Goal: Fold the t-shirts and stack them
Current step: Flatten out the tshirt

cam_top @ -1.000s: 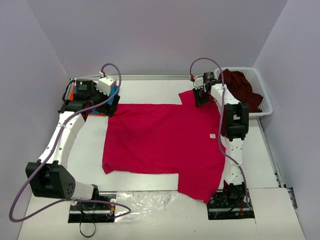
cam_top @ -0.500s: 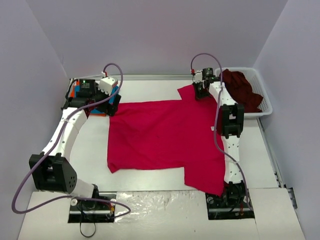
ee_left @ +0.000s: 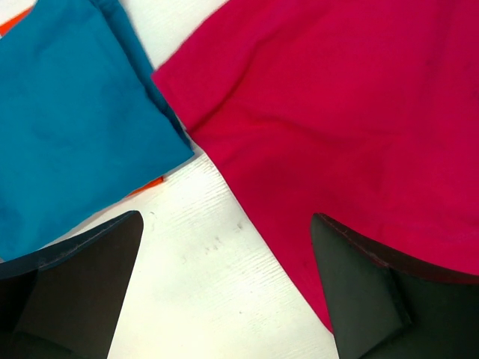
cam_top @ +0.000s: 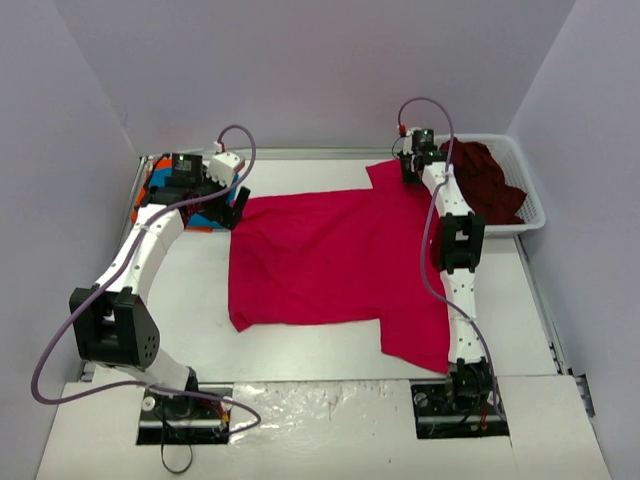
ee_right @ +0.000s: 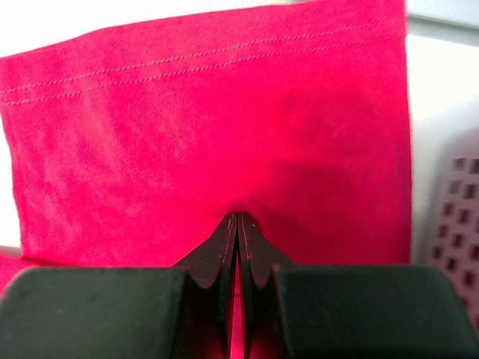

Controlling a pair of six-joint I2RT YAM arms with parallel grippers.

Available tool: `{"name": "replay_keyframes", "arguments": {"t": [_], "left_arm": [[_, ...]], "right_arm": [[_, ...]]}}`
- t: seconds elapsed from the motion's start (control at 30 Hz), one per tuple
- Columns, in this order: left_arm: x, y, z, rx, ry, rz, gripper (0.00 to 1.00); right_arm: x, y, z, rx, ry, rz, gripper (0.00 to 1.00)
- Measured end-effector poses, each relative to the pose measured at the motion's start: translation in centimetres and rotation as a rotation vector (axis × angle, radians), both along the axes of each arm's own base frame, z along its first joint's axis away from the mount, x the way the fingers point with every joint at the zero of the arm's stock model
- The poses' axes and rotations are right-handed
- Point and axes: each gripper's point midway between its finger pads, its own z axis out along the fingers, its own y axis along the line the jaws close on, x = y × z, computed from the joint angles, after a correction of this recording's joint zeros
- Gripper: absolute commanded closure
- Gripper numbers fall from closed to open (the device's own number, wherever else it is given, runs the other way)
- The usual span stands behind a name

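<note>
1. Basket [cam_top: 528,205] at the far right of the counter [cam_top: 300,350]: white mesh, and bunched inside it is the maroon shirt [cam_top: 485,180], heaped up over the rim.
2. Pink shirt [cam_top: 330,260] lies spread across the middle of the counter, its far right corner drawn up just beside the basket.
3. Right end effector [ee_right: 237,224] is clamped tight on that corner. The fingers are pressed together with pink cloth pinched between them, a stitched hem running just beyond.
4. Left end effector [ee_left: 224,232] is spread wide and carries nothing. It hangs well above bare counter, with the blue shirt [ee_left: 67,134] on one side and the pink shirt's far left corner on the other (a sliver of the orange shirt [ee_left: 150,184] peeks out from under the blue).
5. Since a second ago, the pink shirt has slid right and away from the near edge, and its left edge has pulled in. The right end effector has travelled farther back toward the basket, and the left one has barely moved.
</note>
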Motion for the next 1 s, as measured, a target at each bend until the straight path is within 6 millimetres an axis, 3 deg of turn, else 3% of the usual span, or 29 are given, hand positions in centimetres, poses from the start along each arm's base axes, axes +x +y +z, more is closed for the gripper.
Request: {"name": "replay_keyframes", "arguments": {"t": [0.27,0.4,0.53,0.57,0.67,0.7,0.83,0.9,1.0], "left_arm": [[0.9,-1.5,-2.9,0.001,0.074,-0.030,0.06],[2.6,-2.6,-3.9,-0.027,0.102,-0.056,0.06],[5.4,-4.0,-4.5,-0.084,0.120,-0.068,0.01],[5.9,-4.4,-4.6,-0.095,0.125,-0.071,0.26],[7.6,-5.2,-4.9,-0.134,0.140,-0.069,0.70],[8.2,-5.4,-4.9,-0.141,0.138,-0.068,0.95],[9.9,-5.8,-5.7,-0.154,0.148,-0.057,0.98],[10.9,-5.9,-6.6,-0.153,0.162,-0.050,0.97],[12.1,-5.8,-9.0,-0.143,0.203,-0.030,0.98]], "right_arm": [[0.4,-1.1,0.1,-0.007,-0.027,-0.023,1.00],[-2.2,-0.6,0.5,0.014,0.032,0.009,1.00],[-5.0,0.1,3.5,0.041,0.052,0.054,1.00],[-5.7,0.4,5.1,0.048,0.040,0.068,1.00],[-8.4,1.0,9.7,0.065,0.002,0.126,1.00],[-9.7,1.3,11.3,0.070,-0.009,0.155,1.00],[-16.1,2.4,15.8,0.083,-0.023,0.275,1.00],[-20.0,2.7,16.3,0.084,-0.002,0.326,1.00],[-25.5,3.0,15.0,0.080,0.062,0.380,1.00]]}}
